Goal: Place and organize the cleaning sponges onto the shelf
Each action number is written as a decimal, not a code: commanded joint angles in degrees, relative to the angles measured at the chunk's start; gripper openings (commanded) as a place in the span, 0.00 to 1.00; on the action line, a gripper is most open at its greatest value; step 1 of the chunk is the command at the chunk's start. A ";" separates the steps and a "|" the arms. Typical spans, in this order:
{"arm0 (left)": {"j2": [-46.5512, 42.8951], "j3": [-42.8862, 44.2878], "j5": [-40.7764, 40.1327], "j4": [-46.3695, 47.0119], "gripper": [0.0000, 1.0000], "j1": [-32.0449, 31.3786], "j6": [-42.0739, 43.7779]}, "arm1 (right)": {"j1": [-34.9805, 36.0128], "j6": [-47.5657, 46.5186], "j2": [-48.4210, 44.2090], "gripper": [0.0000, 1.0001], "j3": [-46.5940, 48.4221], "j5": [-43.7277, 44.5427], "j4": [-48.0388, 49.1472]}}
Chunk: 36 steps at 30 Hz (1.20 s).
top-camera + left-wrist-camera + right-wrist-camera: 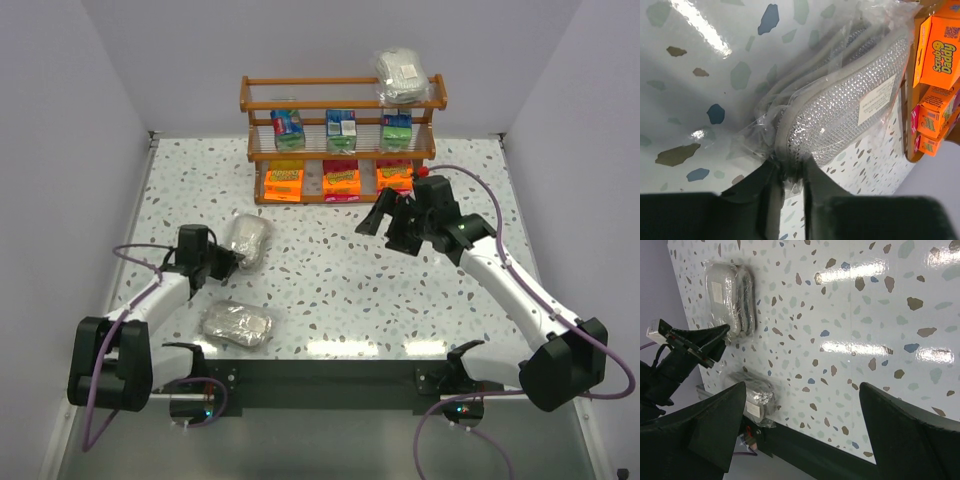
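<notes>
Shows left tool pinched shut on the near end of a silvery-grey sponge pack, which lies on the worktop at left and stretches from the fingertips toward the shelf. Shows right tool spread wide above the worktop, near the shelf's lower right. Locates a second silvery pack beside the left arm and a third pack on the shelf's top tier.
</notes>
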 commanded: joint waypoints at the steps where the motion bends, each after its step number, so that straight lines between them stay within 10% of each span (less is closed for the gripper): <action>1: -0.76 0.64 -2.17 0.35 0.15 1.15 4.21 | 0.25 0.10 -1.66 0.98 -0.57 0.48 -0.01; 3: -1.64 2.73 -0.24 -1.05 0.00 1.33 7.45 | 0.25 0.19 -1.92 0.98 -0.65 0.57 -0.10; 12: -13.25 16.43 10.99 -21.53 0.00 1.06 15.64 | 0.25 0.45 -3.15 0.98 -1.79 0.22 -1.06; 18: -13.69 23.65 21.81 -8.46 0.00 1.15 8.88 | 0.25 -0.42 -2.19 0.98 -1.89 -0.93 -2.82; 36: 19.95 62.42 14.89 4.90 0.00 0.36 0.01 | 0.25 0.28 -1.84 0.98 -2.67 0.04 0.60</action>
